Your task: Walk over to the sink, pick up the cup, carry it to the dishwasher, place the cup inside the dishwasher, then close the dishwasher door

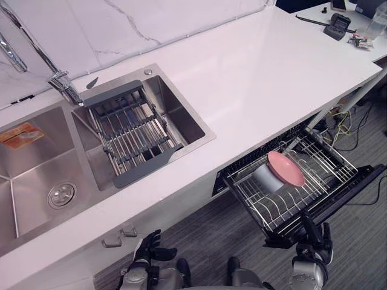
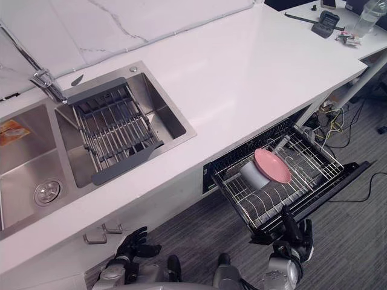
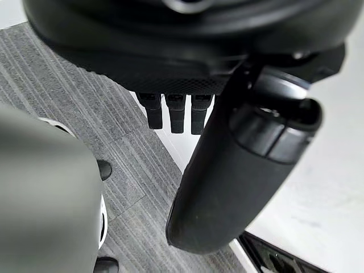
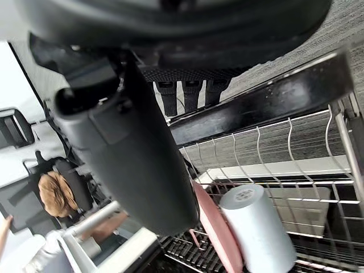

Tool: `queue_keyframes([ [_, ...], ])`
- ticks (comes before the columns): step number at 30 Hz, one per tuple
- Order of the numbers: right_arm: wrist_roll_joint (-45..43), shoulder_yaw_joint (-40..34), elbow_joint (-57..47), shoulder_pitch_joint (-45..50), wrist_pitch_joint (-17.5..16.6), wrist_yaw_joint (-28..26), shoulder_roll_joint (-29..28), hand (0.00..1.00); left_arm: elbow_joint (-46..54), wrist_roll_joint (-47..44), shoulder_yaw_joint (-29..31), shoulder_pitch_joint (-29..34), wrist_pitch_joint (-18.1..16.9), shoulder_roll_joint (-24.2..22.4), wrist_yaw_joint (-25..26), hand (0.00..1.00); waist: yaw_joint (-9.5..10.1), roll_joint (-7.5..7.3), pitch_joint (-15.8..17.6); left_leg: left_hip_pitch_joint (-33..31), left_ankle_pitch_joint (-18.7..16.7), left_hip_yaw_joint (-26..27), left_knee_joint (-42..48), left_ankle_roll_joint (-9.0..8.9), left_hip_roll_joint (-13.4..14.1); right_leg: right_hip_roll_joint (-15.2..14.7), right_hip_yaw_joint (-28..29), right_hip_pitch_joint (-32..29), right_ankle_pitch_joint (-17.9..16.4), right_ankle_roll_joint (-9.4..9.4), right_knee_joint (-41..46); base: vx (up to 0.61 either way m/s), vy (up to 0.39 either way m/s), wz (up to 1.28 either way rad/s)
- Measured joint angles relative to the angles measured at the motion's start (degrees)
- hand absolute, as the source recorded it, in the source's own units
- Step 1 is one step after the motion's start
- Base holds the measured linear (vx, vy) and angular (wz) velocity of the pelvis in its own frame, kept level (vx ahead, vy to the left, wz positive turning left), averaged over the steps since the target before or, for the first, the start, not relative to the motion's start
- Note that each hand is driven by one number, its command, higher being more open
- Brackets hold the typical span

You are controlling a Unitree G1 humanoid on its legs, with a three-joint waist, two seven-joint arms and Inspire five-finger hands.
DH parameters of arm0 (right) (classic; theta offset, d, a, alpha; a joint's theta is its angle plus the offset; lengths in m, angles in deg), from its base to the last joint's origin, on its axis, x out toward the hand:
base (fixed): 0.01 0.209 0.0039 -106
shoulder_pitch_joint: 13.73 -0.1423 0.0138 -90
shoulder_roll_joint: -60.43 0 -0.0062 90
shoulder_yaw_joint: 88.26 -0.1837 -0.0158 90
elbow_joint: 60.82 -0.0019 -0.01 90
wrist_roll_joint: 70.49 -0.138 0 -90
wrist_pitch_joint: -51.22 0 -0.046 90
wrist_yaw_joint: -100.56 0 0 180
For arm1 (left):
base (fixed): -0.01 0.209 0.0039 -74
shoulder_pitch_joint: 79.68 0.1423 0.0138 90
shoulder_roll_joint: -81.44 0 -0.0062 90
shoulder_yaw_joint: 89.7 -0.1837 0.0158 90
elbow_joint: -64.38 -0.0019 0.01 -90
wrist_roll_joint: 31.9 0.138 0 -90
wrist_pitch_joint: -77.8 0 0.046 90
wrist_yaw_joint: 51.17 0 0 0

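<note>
A pale grey cup (image 1: 264,177) lies on its side in the pulled-out wire rack (image 1: 275,212) of the dishwasher, against a pink plate (image 1: 286,168). In the right wrist view the cup (image 4: 259,227) and plate (image 4: 213,233) lie just past the rack's black front bar (image 4: 256,108). My right hand (image 1: 315,239) is open and holds nothing, its fingers pointing up at the near corner of the black dishwasher front (image 1: 347,192). My left hand (image 1: 149,246) hangs open below the counter edge, with nothing in it. The steel sink (image 1: 181,112) at the left holds a grey drainer rack (image 1: 130,133).
A faucet (image 1: 60,81) stands behind the sink, and a second basin (image 1: 36,175) lies further left. A separate white table carries a black device (image 1: 336,26) and a bottle (image 1: 376,23) beyond the counter's right end. Cabinet handles (image 1: 119,237) sit by my left hand. Cables (image 1: 347,124) trail on the floor at the right.
</note>
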Motion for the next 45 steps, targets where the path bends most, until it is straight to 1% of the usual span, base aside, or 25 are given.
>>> queue_keyframes([
  [3,-2.2,2.0,1.2,-1.2,-0.8,-0.2,0.8,0.9,-0.2,0.0,-0.7,-0.2,0.0,0.3,-0.2,0.9,-0.34,-0.07,0.2,0.0,1.3,-1.1,-1.6,0.17,-0.7,-0.1,-0.6,0.0,0.2,0.25,-0.7,-0.02,0.002,0.17],
  [4,-2.3,3.8,2.3,-2.0,-1.3,-0.3,1.7,0.9,-0.2,0.1,-1.1,-0.2,0.0,0.4,-0.3,0.9,-0.43,-0.09,0.3,-0.1,1.8,-2.5,-2.5,0.37,-1.0,-0.2,-1.1,0.0,0.4,0.45,-1.0,-0.02,-0.005,0.16],
  [7,-3.7,6.7,2.4,-3.2,-1.4,-0.5,2.5,0.9,-0.2,0.1,-1.4,-0.1,-0.1,0.7,-0.3,0.9,-0.7,-0.08,0.5,-0.2,3.1,-3.5,-3.9,0.51,-1.3,-0.2,-1.7,0.1,1.2,0.5,-1.8,-0.04,-0.002,0.15],
  [10,-4.3,11.2,2.5,-5.6,-1.4,-0.8,4.0,0.9,0.5,0.6,-2.3,-0.2,-0.4,1.4,-0.4,0.9,-0.86,-0.02,2.0,-0.2,4.1,-5.9,-5.0,0.91,-1.7,-0.1,-2.1,0.0,2.0,0.41,-2.3,-0.08,-0.003,0.09],
  [12,-4.3,14.2,2.5,-7.6,-1.4,-2.2,4.3,0.9,1.3,0.7,-2.3,-0.3,-0.7,1.5,-0.4,0.9,-0.86,-0.03,3.2,-0.4,4.7,-8.5,-6.0,1.12,-1.9,0.2,-2.3,0.0,3.1,0.29,-3.5,-0.1,-0.001,0.06],
  [14,-4.2,15.9,2.5,-9.0,-1.2,-2.6,4.6,0.9,1.5,1.1,-2.4,-0.4,-0.8,1.5,-0.5,0.9,-0.87,0.08,3.6,-0.6,5.7,-9.3,-6.9,1.23,-2.1,0.1,-3.1,-0.1,3.7,0.24,-4.0,-0.11,-0.001,0.19],
  [16,-4.2,17.1,2.4,-10.8,-1.2,-3.2,4.6,0.9,1.8,1.1,-2.4,-0.4,-0.8,1.5,-0.5,0.9,-0.81,0.07,4.4,-0.7,6.3,-10.1,-7.6,0.94,-2.2,0.0,-3.8,-0.2,4.0,0.16,-3.9,-0.12,0.0,0.22],
  [18,-4.2,18.1,2.3,-12.9,-1.2,-3.7,4.6,0.9,2.1,1.1,-2.4,-0.5,-0.9,1.5,-0.5,0.9,-0.67,0.18,4.6,-1.9,7.0,-10.4,-7.6,1.14,-2.3,0.0,-3.9,-1.3,4.4,0.05,-3.9,-0.08,0.003,0.08],
  [23,-4.2,18.7,2.3,-15.7,-1.2,-4.0,5.6,0.9,3.1,1.1,-2.9,-0.5,-1.0,1.4,-0.5,0.9,-0.37,1.04,5.6,-3.4,7.5,-11.7,-6.7,1.65,-2.5,-0.3,-5.3,-1.7,4.6,0.05,-3.9,-0.02,0.002,0.15],
  [25,-4.1,19.5,2.9,-18.8,-1.2,-4.0,7.1,0.9,4.0,1.1,-3.2,-0.8,-1.9,1.4,-0.5,0.9,-0.25,1.56,7.4,-4.3,7.5,-12.3,-5.4,1.63,-2.5,-0.3,-5.3,-1.9,4.8,0.01,-3.8,-0.03,-0.005,0.03],
  [26,-4.1,19.8,3.4,-19.8,-1.2,-4.0,7.5,0.9,4.1,1.1,-3.3,-0.9,-2.1,1.4,-0.5,0.9,-0.28,1.72,7.7,-4.6,7.5,-12.6,-5.1,1.62,-2.5,-0.3,-5.4,-2.1,4.9,-0.01,-3.8,-0.05,-0.008,0.02],
  [28,-3.4,20.7,6.7,-25.3,-1.0,-4.0,9.7,0.9,4.5,1.1,-3.3,-1.5,-2.5,1.4,-0.6,0.9,-0.28,2.61,9.3,-5.6,7.4,-13.3,-4.1,1.6,-2.4,-0.3,-5.7,-2.4,5.3,-0.2,-3.8,-0.06,-0.009,0.08],
  [29,-3.3,20.8,7.4,-26.7,-0.7,-3.9,10.3,0.9,4.6,1.1,-3.3,-1.7,-2.5,1.3,-0.7,0.9,-0.26,2.82,9.8,-5.9,7.4,-13.5,-3.8,1.6,-2.4,-0.3,-5.9,-2.4,5.4,-0.26,-3.8,-0.07,-0.011,0.16],
  [30,-3.1,21.5,8.6,-29.7,-0.1,-3.8,11.7,0.9,5.4,1.1,-3.4,-1.7,-2.5,1.4,-0.7,0.9,-0.14,3.35,10.7,-6.6,7.3,-14.0,-3.1,1.55,-2.3,-0.2,-6.4,-2.6,5.5,-0.41,-3.8,-0.07,-0.01,0.15],
  [31,-3.0,21.9,9.4,-31.2,0.1,-3.8,12.5,0.9,5.7,1.1,-3.4,-1.7,-2.6,1.3,-0.7,0.9,-0.02,3.62,10.8,-7.2,7.3,-14.3,-2.8,1.54,-2.2,-0.1,-6.7,-2.9,5.7,-0.51,-3.8,-0.08,-0.018,0.24],
  [33,-2.6,22.0,11.5,-36.3,0.7,-3.0,15.1,0.9,6.8,1.0,-4.0,-2.0,-2.9,1.3,-0.8,0.9,0.35,4.93,12.6,-8.6,7.3,-15.4,-1.6,1.5,-1.9,0.2,-7.8,-3.2,5.9,-0.88,-3.8,-0.07,-0.024,0.23],
  [36,-0.3,24.6,11.7,-37.7,1.3,-2.9,18.2,0.9,6.8,0.9,-4.1,-2.3,-3.0,1.6,-0.8,0.9,0.36,5.35,12.9,-10.4,7.2,-15.5,-1.1,1.1,-1.3,0.9,-7.9,-4.3,6.3,-1.39,-3.9,-0.08,-0.034,0.0],
  [38,1.8,26.1,13.1,-38.8,2.1,-2.7,19.5,0.9,6.8,0.9,-4.4,-2.4,-3.1,1.7,-0.8,0.9,0.36,5.36,12.9,-10.8,7.3,-15.7,-0.7,0.73,-0.7,1.5,-8.0,-4.4,6.5,-1.69,-4.1,-0.04,-0.054,-0.01],
  [45,7.9,30.0,14.0,-40.7,3.8,-2.5,21.2,0.9,6.6,0.9,-4.8,-3.2,-3.1,1.6,-0.8,0.9,0.42,5.49,13.0,-12.5,7.5,-16.8,0.5,-1.1,1.5,4.2,-9.2,-4.8,7.3,-3.53,-5.7,-0.02,-0.069,0.02],
])
